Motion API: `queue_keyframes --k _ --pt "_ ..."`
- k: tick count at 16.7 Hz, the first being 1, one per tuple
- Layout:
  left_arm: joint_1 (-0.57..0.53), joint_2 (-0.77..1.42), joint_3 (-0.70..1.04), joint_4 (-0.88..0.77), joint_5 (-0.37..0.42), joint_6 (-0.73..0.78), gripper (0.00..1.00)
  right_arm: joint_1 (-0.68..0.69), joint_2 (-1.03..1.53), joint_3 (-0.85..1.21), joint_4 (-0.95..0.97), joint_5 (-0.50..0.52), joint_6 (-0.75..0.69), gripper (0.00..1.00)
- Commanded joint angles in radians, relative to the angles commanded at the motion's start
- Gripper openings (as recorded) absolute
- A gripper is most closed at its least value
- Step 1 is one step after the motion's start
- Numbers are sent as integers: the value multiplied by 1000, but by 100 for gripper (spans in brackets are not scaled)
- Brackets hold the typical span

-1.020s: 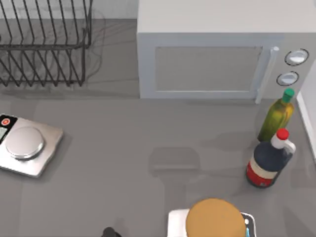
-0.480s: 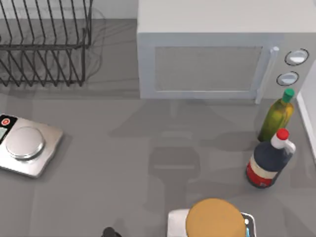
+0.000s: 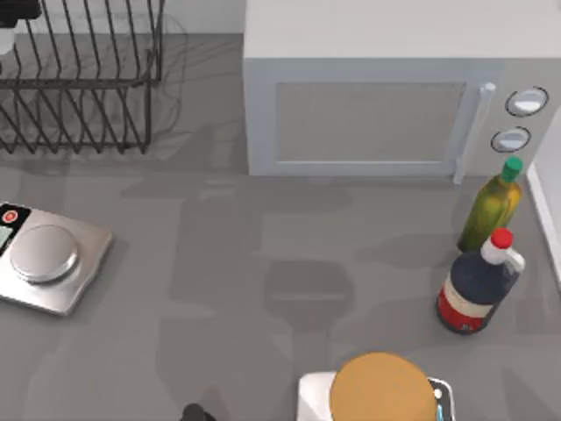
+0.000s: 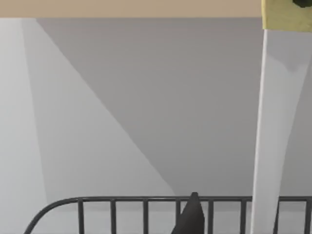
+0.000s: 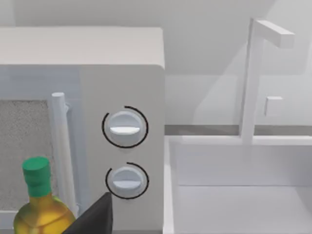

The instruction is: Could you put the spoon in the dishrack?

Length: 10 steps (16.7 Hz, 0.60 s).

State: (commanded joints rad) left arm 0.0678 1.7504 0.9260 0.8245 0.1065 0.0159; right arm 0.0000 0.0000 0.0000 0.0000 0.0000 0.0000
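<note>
The dishrack (image 3: 83,83), a black wire basket, stands at the table's far left corner. The dark end of my left gripper (image 3: 16,9) juts in at the top view's upper left corner, over the rack's back part. A small white bit (image 3: 4,39) shows just below it; I cannot tell what it is. In the left wrist view one dark fingertip (image 4: 191,217) hangs just above the dishrack's top rail (image 4: 122,200). The spoon is out of view. In the right wrist view a dark fingertip (image 5: 97,214) of my right gripper faces the microwave's knobs (image 5: 125,127).
A white microwave (image 3: 368,96) fills the back middle. A silver kitchen scale (image 3: 44,259) lies at the left. A green-capped oil bottle (image 3: 493,206) and a dark red-capped bottle (image 3: 478,285) stand at the right. A round tan thing (image 3: 381,386) sits at the front edge. A sink (image 5: 243,195) lies beyond the microwave.
My left gripper has come into the top view's upper left corner above the dishrack. The arm shadows on the table have slid left and toward the back.
</note>
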Motion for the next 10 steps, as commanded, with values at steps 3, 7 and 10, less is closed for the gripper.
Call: queue_keyframes --k 3,7,10 --pt "-1 5 -2 6 -1 0 0 0 0 0 0 0 0 100" --pt "-1 5 -2 6 -1 0 15 0 0 0 0 0 0 100" --pt "-1 5 -2 6 -1 0 38 0 0 0 0 0 0 100"
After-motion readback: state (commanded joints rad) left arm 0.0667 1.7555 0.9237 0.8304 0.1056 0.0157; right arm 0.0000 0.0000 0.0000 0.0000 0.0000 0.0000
